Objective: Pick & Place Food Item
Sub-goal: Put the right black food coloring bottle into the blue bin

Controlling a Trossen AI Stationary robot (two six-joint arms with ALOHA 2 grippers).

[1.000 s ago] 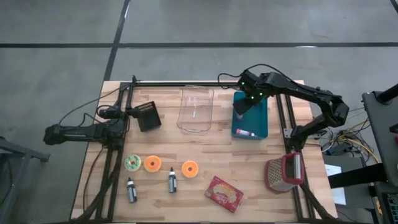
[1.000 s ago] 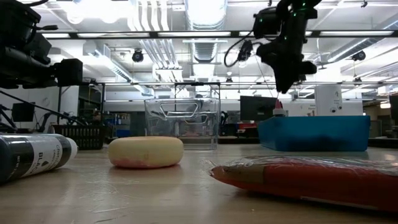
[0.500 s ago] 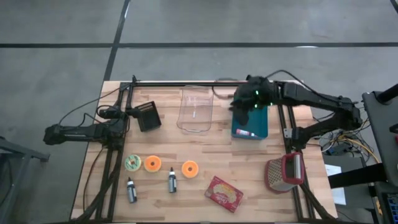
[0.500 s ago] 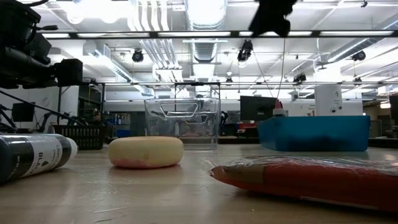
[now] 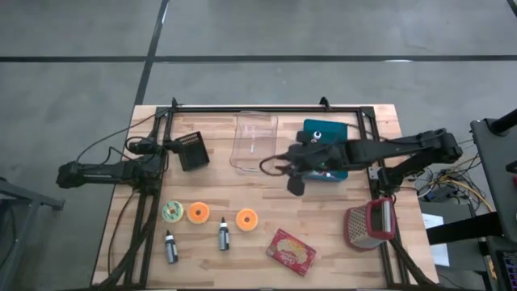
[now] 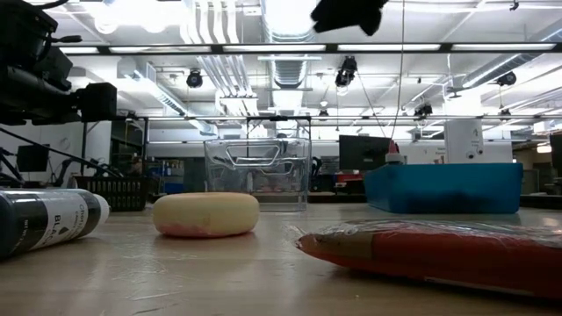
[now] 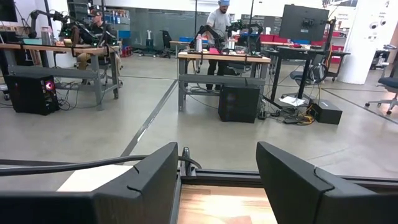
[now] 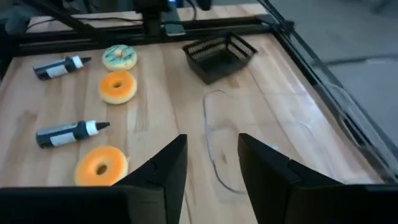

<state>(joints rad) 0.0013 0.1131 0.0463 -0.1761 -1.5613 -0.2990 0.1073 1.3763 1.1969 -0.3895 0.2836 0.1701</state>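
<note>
Right gripper [image 5: 296, 184] carried empty over the worktop [image 5: 323, 226], toward the food items.

Its jaws are seen parted in the right wrist view, with nothing between them; the orange donut [image 5: 246, 219] and the red snack packet [image 5: 291, 251] lie on the near half, well apart, so open room is left for a descent. The clear bin [image 5: 255, 144] and blue bin [image 5: 326, 152] stand behind. The left gripper [image 5: 192, 150] is parked at the left edge, jaws open.

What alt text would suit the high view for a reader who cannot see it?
The right arm's tool hovers open over bare table between a clear tub and a blue bin. Three doughnuts, two bottles, a red packet and a grater lie nearer; the left arm waits by a black basket.
</note>
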